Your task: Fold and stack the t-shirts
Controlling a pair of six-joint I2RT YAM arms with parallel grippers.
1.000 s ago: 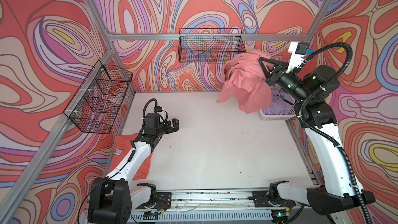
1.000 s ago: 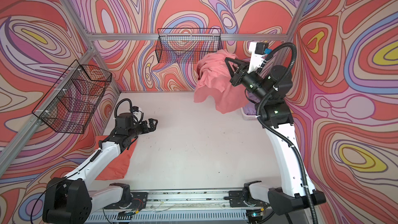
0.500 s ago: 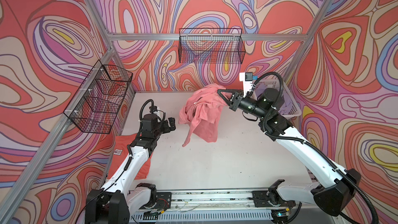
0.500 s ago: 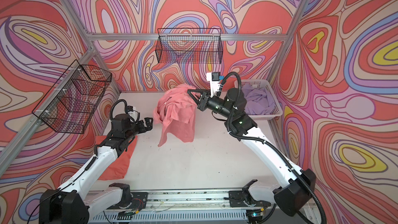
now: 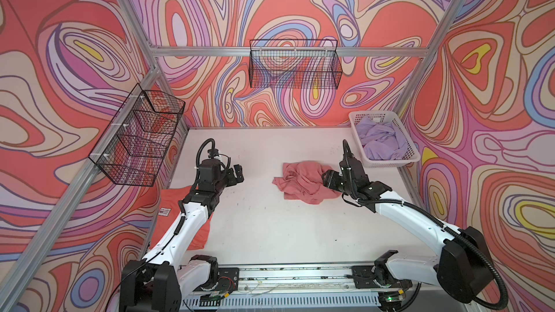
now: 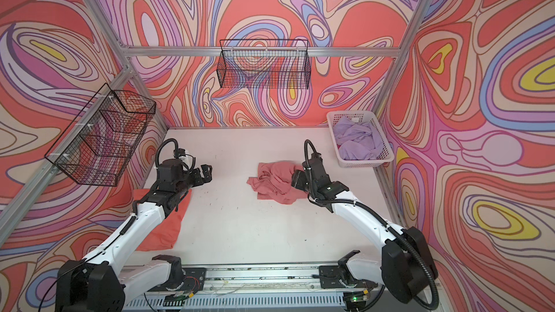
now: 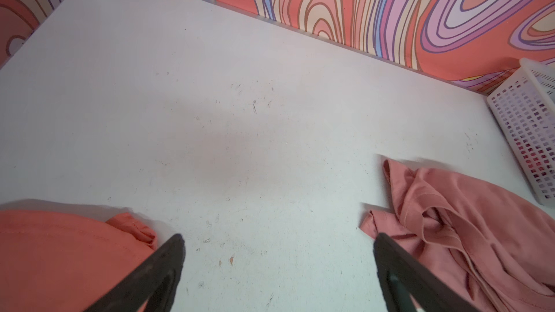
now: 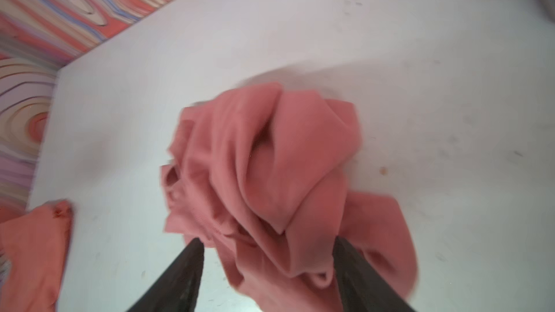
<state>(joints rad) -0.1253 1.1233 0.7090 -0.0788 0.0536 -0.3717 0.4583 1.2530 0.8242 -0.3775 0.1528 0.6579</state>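
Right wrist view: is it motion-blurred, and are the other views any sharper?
Right wrist view: smeared throughout, the salmon-pink shirt and wall pattern soft-edged, likely motion blur. Left wrist view: scuffs on the table crisp, only the left gripper, close to the lens, looks soft. Both top views: sharp, evenly lit, faint shadows, no glare.

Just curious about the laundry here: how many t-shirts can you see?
3. A salmon-pink shirt lies crumpled on the table; an orange shirt lies flat at its left edge; a lavender shirt sits in the white basket, which may hide more.
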